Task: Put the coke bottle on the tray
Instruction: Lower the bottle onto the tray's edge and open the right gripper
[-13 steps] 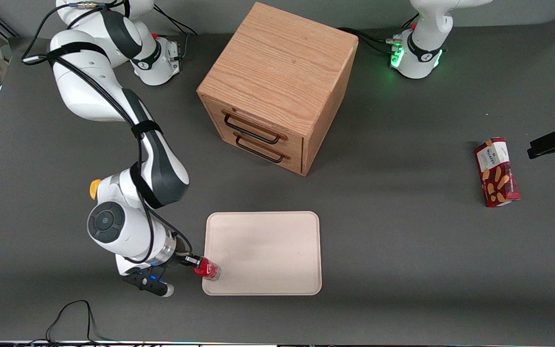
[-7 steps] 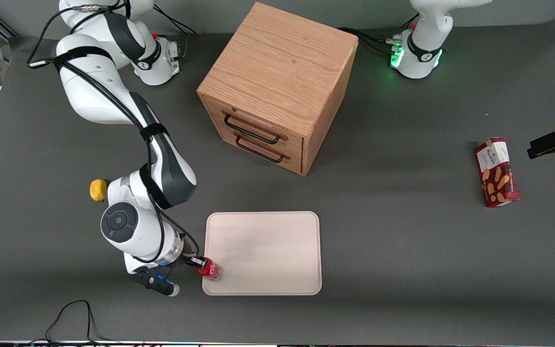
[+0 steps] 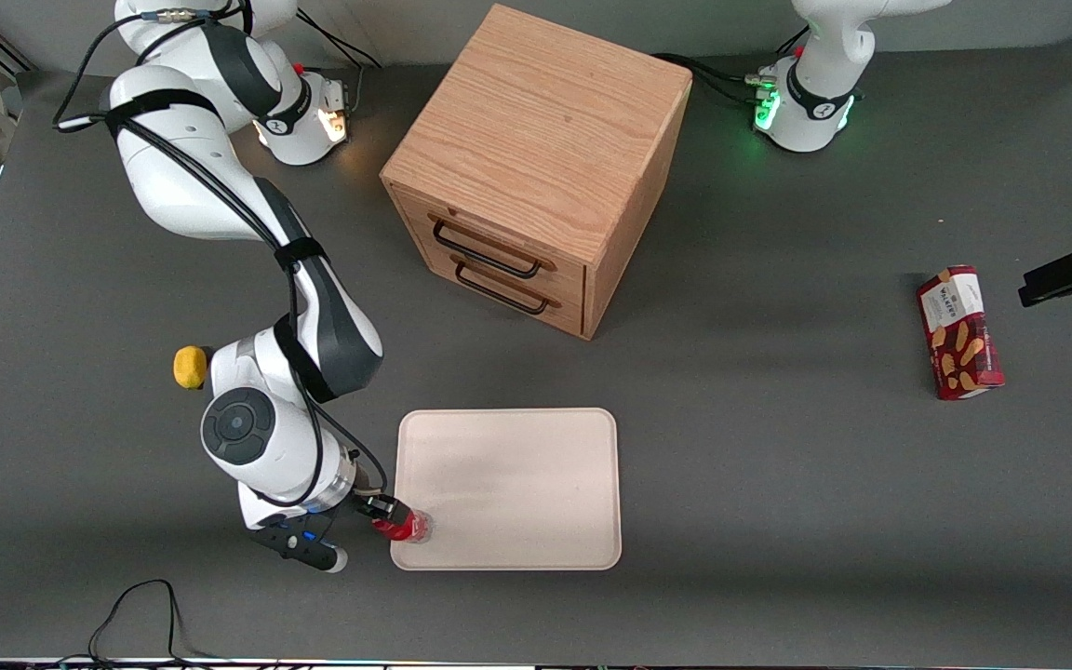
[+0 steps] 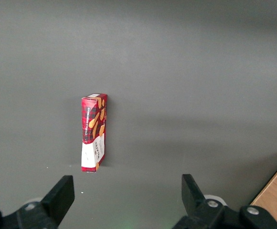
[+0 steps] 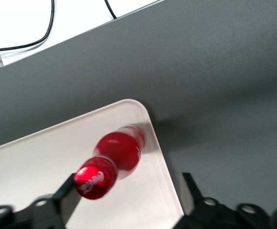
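Observation:
The coke bottle, small and red with a red cap, stands on the cream tray, at the corner nearest the front camera toward the working arm's end. My right gripper hovers low over that corner. In the right wrist view the bottle rises from the tray close to its rounded rim. The gripper is open, its fingers spread wide to either side of the cap. The cap sits close to one finger, and the other finger stands well clear of it.
A wooden two-drawer cabinet stands farther from the front camera than the tray. A red snack box lies toward the parked arm's end of the table. A black cable loops by the table's near edge.
The working arm's wrist has barely moved and the bottle is still on the tray corner. The fingers have come apart from the bottle.

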You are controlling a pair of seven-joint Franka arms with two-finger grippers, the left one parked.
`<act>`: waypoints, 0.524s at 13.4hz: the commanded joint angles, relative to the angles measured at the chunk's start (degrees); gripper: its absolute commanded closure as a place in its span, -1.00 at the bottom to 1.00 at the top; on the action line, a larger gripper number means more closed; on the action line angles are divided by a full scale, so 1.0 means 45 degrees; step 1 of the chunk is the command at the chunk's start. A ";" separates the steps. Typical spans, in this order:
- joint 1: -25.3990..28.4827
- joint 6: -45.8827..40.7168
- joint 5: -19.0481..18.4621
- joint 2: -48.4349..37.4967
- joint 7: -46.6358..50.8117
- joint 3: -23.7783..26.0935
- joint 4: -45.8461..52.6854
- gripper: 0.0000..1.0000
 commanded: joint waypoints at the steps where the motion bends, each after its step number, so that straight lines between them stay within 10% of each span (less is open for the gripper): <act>1: 0.0157 0.0036 -0.0359 0.0231 0.0368 -0.0080 0.0438 -1.00; 7: 0.0196 -0.0275 -0.0398 0.0153 0.0465 -0.0080 0.0418 -1.00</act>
